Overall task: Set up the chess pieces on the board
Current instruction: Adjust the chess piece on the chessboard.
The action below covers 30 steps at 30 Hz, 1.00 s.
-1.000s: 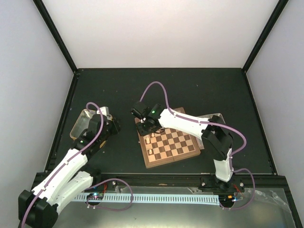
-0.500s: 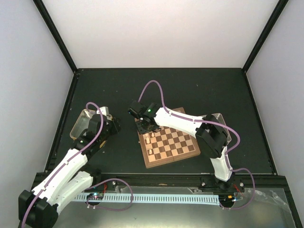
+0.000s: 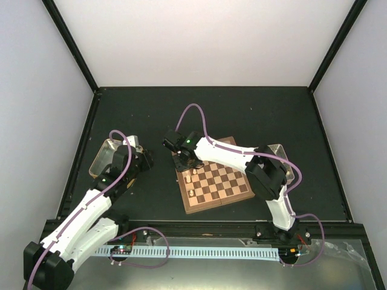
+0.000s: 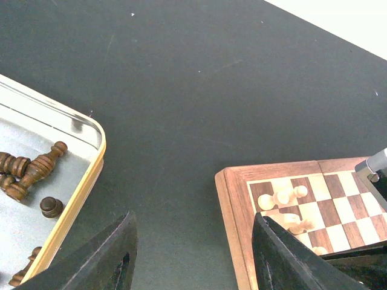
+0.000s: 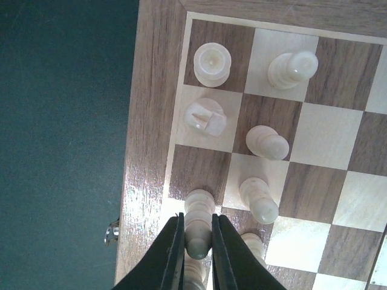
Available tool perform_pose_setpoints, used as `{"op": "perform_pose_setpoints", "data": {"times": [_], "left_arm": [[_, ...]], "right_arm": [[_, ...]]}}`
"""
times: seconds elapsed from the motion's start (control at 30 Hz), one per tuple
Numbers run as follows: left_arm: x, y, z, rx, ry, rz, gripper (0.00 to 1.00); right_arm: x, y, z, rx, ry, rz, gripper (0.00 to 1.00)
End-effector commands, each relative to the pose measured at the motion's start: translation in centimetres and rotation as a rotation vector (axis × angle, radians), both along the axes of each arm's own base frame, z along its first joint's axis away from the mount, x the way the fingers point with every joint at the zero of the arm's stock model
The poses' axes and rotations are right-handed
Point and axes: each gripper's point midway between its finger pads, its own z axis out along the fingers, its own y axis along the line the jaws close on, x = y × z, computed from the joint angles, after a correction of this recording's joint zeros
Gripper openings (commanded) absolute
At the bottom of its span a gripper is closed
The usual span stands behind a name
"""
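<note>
The board (image 3: pixel 227 181) lies at mid-table with its rim (image 5: pixel 148 121) below my right wrist. Several pale chess pieces (image 5: pixel 266 142) stand on its corner squares; one (image 5: pixel 205 116) is a knight. My right gripper (image 5: pixel 197 241) is shut on an upright pale piece (image 5: pixel 198 220) at the board's left edge, both fingers against its sides. From above, the right gripper (image 3: pixel 184 162) is over the board's far left corner. My left gripper (image 4: pixel 193 254) is open over bare table between the gold tin (image 4: pixel 97 136) and the board (image 4: pixel 233 205). Dark pieces (image 4: pixel 37 172) lie in the tin.
From above, the gold tin (image 3: pixel 106 154) sits left of the left gripper (image 3: pixel 145 158). Another tin (image 3: pixel 284 158) shows behind the right arm at the board's right. A small metal clasp (image 5: pixel 110 232) sticks out from the board's side.
The right gripper has shifted slightly left over the board's corner and its fingers have closed onto the pale piece. The left arm has not moved.
</note>
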Motion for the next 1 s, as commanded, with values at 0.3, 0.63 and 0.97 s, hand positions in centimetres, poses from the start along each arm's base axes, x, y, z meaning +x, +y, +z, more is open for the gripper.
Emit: {"op": "perform_pose_setpoints", "data": {"times": [0.3, 0.63, 0.97], "left_arm": [[0.3, 0.5, 0.1, 0.014, -0.021, 0.018, 0.54], [0.3, 0.5, 0.0, 0.019, -0.022, 0.019, 0.54], [0.4, 0.5, 0.0, 0.019, -0.021, 0.019, 0.55]], "right_arm": [[1.2, 1.1, 0.9, 0.029, -0.051, 0.005, 0.09], [1.7, 1.2, 0.5, 0.006, -0.066, 0.007, 0.10], [1.6, 1.2, 0.9, 0.003, -0.059, 0.010, 0.23]]}}
